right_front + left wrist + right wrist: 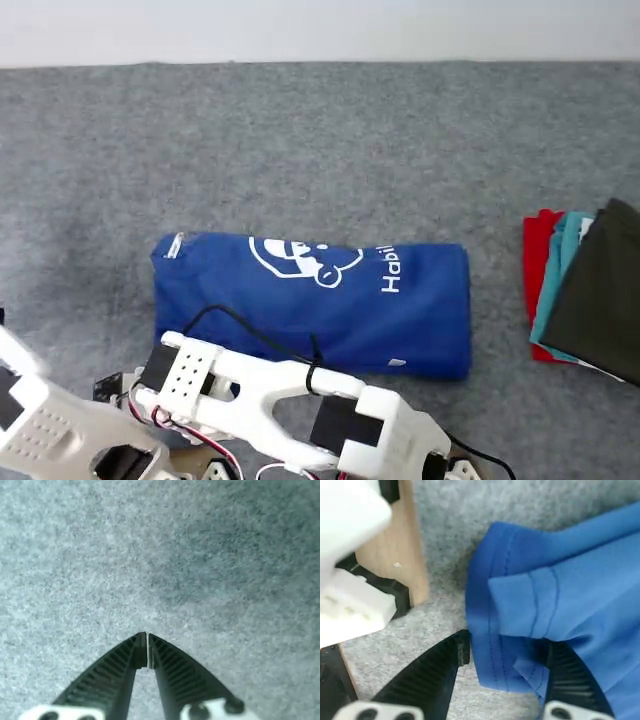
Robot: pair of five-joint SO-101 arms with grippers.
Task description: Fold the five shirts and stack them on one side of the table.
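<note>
Our right claw (508,647) gapes astride the hem of the blue shirt (310,305) at the centre of the tabletop (320,130), left claw (148,645) clenched empty; we judge pinching only the top layer could unfold it.

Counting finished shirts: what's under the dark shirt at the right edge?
Under the dark shirt lie a teal shirt and a red shirt; a white edge also shows beneath.

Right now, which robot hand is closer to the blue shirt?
The right. The right gripper is open, straddling the edge of the blue shirt. The left gripper is shut over bare grey felt, away from the shirt.
</note>
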